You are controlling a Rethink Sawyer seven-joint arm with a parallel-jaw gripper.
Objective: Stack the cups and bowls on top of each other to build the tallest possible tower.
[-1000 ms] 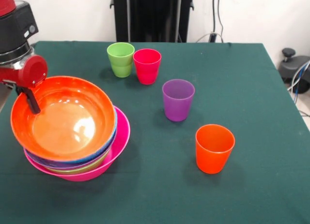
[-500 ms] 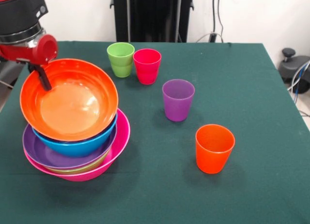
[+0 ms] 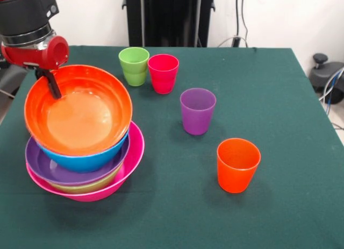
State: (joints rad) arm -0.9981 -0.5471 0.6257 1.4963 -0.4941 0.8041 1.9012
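My gripper [image 3: 52,91] is at the far left, shut on the rim of the orange bowl [image 3: 80,117]; one dark finger [image 3: 54,86] shows inside it. That bowl is tilted toward the camera and rests in the blue bowl [image 3: 88,160]. Below them are the purple bowl [image 3: 45,168], the green bowl [image 3: 94,185] and the wide pink bowl [image 3: 135,149]; together they form the tower. Four cups stand upright on the table: green [image 3: 134,66], red [image 3: 163,73], purple [image 3: 197,111] and orange [image 3: 237,164].
The green cloth table [image 3: 269,98] ends close to the left of the bowls. The green and red cups touch side by side at the far side. A black stand [image 3: 169,18] rises behind the table, and cables and a black base [image 3: 325,77] lie past the right edge.
The gripper shifted toward the far side and slightly right, moving the orange bowl with it. Much more of the blue and purple bowls now shows beneath it. The cups stayed put.
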